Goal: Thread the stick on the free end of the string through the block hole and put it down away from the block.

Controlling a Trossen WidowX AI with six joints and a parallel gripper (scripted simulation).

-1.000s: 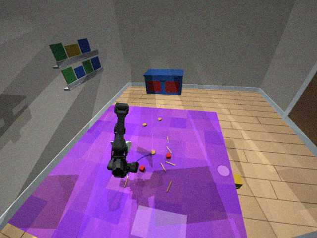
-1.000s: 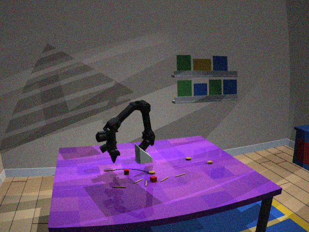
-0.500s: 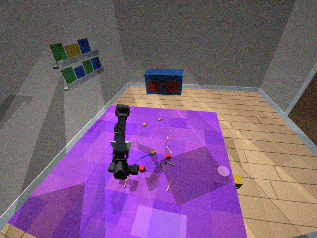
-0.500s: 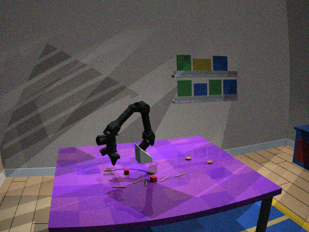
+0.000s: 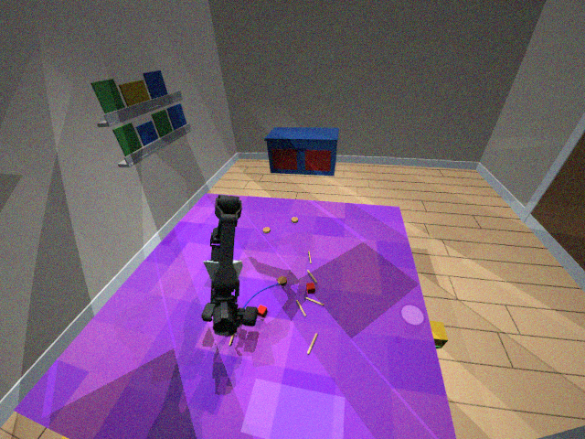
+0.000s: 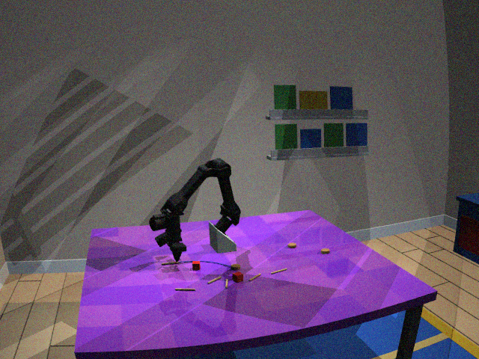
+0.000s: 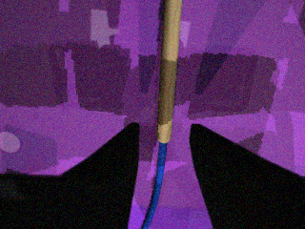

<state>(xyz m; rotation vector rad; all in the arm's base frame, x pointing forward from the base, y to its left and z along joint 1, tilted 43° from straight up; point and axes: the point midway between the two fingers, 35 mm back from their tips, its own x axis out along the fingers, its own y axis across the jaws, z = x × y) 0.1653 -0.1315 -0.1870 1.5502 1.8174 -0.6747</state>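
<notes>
My gripper [image 6: 177,259] [image 7: 164,132] points down at the table, its fingers partly open on either side of the stick's string end, with a gap at each side. The stick [image 5: 231,340] [image 6: 168,263] [image 7: 170,52] lies on the table. The blue string [image 5: 257,293] [image 7: 159,176] runs from it, back between the fingers, to the round wooden button [image 5: 281,280] [image 6: 235,267]. A pale grey slab [image 5: 213,268] [image 6: 220,241], apparently the block, stands near the arm's base, partly behind the arm in the top view; its hole cannot be made out.
A red cube [image 5: 261,310] [image 6: 196,265] lies close beside the gripper. Another red cube [image 5: 310,288] [image 6: 237,277] lies among several loose sticks, one of them [image 5: 312,343] [image 6: 185,289] nearer the front. Two loose round buttons [image 5: 266,230] [image 5: 294,219] lie farther back.
</notes>
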